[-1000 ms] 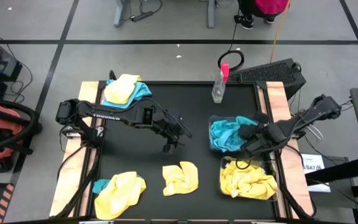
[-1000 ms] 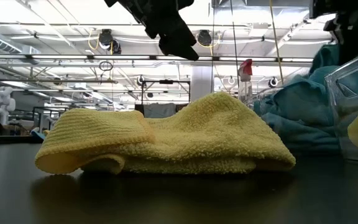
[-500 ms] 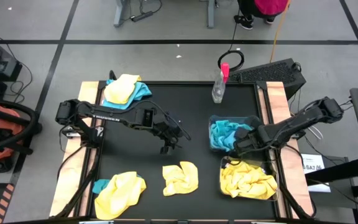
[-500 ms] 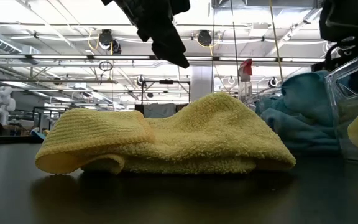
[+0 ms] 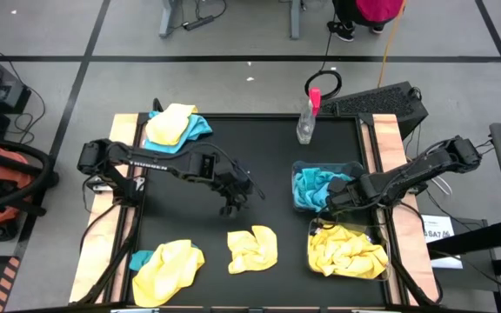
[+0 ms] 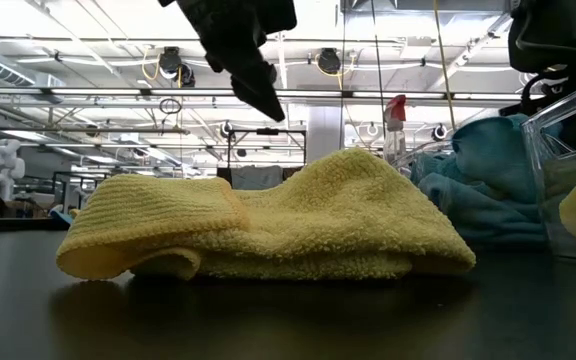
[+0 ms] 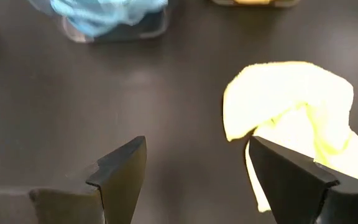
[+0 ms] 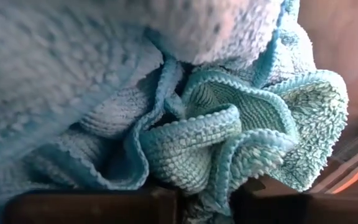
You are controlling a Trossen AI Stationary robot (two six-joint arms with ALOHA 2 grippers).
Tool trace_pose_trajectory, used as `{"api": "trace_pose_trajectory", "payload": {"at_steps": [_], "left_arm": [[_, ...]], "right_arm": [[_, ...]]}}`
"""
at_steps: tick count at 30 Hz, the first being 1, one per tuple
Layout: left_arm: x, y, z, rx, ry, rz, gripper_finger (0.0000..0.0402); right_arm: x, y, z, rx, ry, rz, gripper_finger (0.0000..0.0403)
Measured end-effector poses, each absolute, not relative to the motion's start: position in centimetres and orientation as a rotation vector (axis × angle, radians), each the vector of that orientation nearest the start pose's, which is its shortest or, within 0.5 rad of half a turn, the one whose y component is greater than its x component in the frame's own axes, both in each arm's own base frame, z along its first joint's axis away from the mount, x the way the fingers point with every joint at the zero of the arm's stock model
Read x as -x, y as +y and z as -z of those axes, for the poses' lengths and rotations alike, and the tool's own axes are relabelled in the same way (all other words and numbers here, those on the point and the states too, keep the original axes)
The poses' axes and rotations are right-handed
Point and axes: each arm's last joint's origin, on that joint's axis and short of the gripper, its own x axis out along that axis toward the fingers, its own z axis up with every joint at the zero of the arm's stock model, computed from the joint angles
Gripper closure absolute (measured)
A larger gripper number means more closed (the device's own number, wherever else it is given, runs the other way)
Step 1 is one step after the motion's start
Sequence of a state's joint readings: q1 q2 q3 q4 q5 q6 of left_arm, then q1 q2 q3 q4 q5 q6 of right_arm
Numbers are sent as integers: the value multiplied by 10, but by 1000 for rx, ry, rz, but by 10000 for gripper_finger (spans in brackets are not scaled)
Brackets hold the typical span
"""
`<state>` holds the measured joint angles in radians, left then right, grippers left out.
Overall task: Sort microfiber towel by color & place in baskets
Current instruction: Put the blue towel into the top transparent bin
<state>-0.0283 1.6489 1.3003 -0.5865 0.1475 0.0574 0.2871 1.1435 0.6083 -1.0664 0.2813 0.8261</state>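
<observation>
Two clear baskets sit by the table's (image 5: 181, 235) right edge: one (image 5: 353, 168) holds blue towels (image 5: 313, 188), one (image 5: 381, 265) yellow towels (image 5: 344, 251). The right gripper (image 5: 331, 199) is down in the blue towels; its jaw state is unclear. The left gripper (image 5: 230, 206), jaws spread and empty, hovers mid-table above one loose yellow towel (image 5: 252, 248).

The left arm stretches from the bench's left edge toward its middle, its pincer (image 5: 230, 207) hanging above the surface with fingers (image 7: 120, 177) spread wide. The right arm reaches in from the right side, elbow raised, its pincer (image 5: 336, 199) lowered at the bench's right portion, its fingers' spacing unclear.
</observation>
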Motion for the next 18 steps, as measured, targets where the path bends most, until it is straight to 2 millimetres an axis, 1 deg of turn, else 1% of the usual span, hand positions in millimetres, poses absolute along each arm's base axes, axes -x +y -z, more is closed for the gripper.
{"api": "trace_pose_trajectory", "payload": {"at_steps": [5,9,14,18], "left_arm": [[-345,-23,-260,-1,971,211,111],[-343,-30,-259,-16,988,184,111],[-341,-41,-258,-44,996,192,111],[-340,-51,-258,-58,996,206,111]], "right_arm": [[-145,34,-175,-201,1403,601,297],[-146,35,-177,-191,1404,589,265],[-152,37,-188,-195,1383,561,233],[-157,38,-200,-194,1364,540,215]]}}
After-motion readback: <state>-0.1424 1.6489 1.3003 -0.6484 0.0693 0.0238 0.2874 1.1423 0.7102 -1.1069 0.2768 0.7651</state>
